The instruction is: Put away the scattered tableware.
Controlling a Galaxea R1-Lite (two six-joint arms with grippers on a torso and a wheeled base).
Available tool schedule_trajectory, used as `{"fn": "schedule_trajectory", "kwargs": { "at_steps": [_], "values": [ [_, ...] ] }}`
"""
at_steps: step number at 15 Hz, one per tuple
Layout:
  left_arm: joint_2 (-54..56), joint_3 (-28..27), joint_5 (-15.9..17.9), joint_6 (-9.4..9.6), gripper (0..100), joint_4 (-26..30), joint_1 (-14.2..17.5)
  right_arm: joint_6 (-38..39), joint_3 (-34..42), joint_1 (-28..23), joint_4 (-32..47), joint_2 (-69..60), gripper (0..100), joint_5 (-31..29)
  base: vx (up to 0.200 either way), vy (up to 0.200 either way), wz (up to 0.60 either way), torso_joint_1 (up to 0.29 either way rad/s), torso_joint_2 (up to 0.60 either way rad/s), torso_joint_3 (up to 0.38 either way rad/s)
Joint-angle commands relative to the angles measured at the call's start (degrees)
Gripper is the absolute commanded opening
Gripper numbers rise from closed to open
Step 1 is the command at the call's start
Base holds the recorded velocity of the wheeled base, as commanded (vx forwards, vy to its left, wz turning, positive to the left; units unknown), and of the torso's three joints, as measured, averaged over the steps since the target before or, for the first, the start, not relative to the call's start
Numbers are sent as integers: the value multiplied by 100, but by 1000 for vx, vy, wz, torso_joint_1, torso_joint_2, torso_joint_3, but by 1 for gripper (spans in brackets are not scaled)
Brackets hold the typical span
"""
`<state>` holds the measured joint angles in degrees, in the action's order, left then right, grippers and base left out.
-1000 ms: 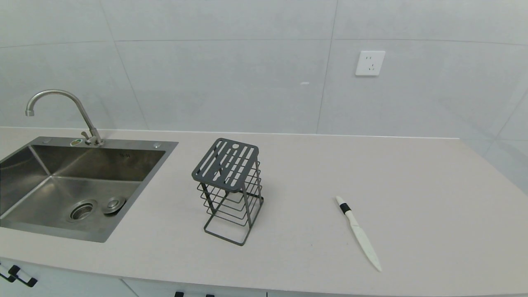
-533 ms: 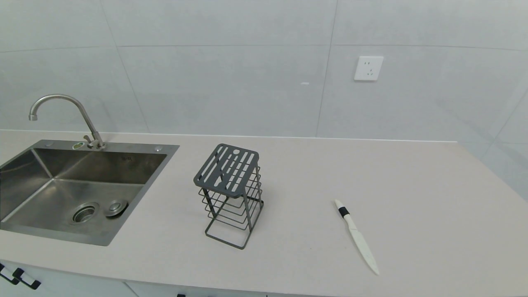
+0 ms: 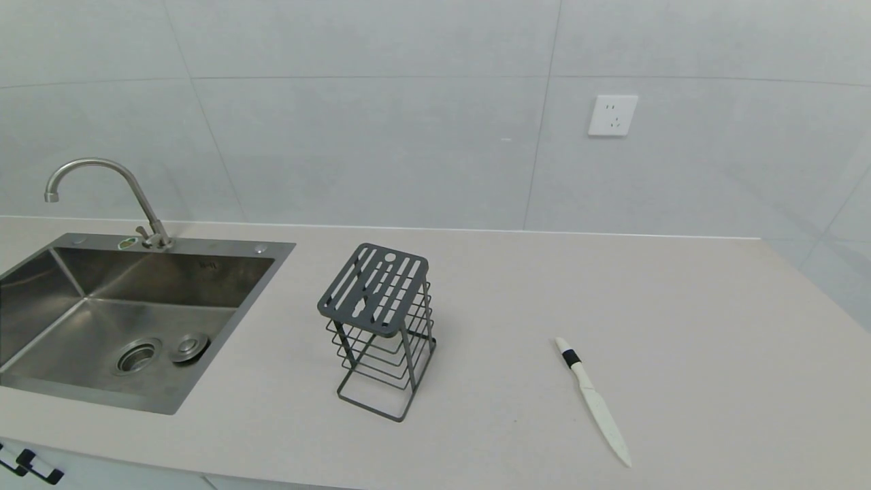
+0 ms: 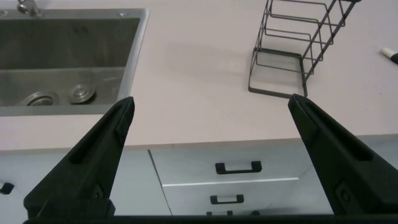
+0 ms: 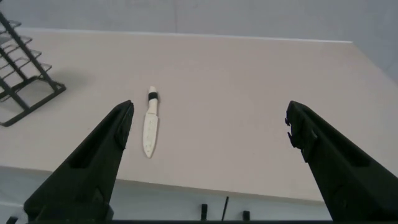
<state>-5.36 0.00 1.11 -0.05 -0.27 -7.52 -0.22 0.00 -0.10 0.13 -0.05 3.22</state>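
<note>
A white knife (image 3: 592, 398) with a black band on its handle lies flat on the pale counter (image 3: 612, 292), right of centre near the front edge. A dark wire knife rack (image 3: 378, 327) with a slotted top stands upright at the counter's middle. In the right wrist view my right gripper (image 5: 209, 107) is open and hovers short of the counter's front edge, facing the knife (image 5: 151, 121), with the rack (image 5: 22, 74) off to one side. My left gripper (image 4: 211, 102) is open in front of the counter edge, with the rack (image 4: 292, 37) beyond it.
A steel sink (image 3: 197, 243) with a curved faucet (image 3: 87, 162) is set into the counter at the left. A tiled wall with an outlet (image 3: 613, 116) closes off the back. Drawers with black handles (image 4: 236, 168) sit under the counter.
The head camera has shifted, so the whole scene sits slightly lower in the picture. The knife and rack keep their places on the counter.
</note>
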Motion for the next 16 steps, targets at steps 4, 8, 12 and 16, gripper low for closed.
{"fn": "schedule_trajectory", "kwargs": {
  "at_steps": [4, 8, 12, 16],
  "values": [
    [-9, 0, -5, -13, 100, 0, 5, -48, 0, 10, -5, 5, 100, 12, 0, 0, 0, 0, 0, 0],
    [18, 0, 12, 5, 100, -8, 357, -294, 0, 1, -1490, 5, 100, 539, 0, 0, 0, 0, 0, 0],
    [44, 0, 21, 14, 100, -8, 585, -224, -44, 10, -1182, 5, 100, 1462, 0, 0, 0, 0, 0, 0],
    [53, 0, 82, 31, 100, 0, 497, -242, -598, 238, -892, 1499, 100, 2359, 0, 0, 0, 0, 0, 0]
  ]
}}
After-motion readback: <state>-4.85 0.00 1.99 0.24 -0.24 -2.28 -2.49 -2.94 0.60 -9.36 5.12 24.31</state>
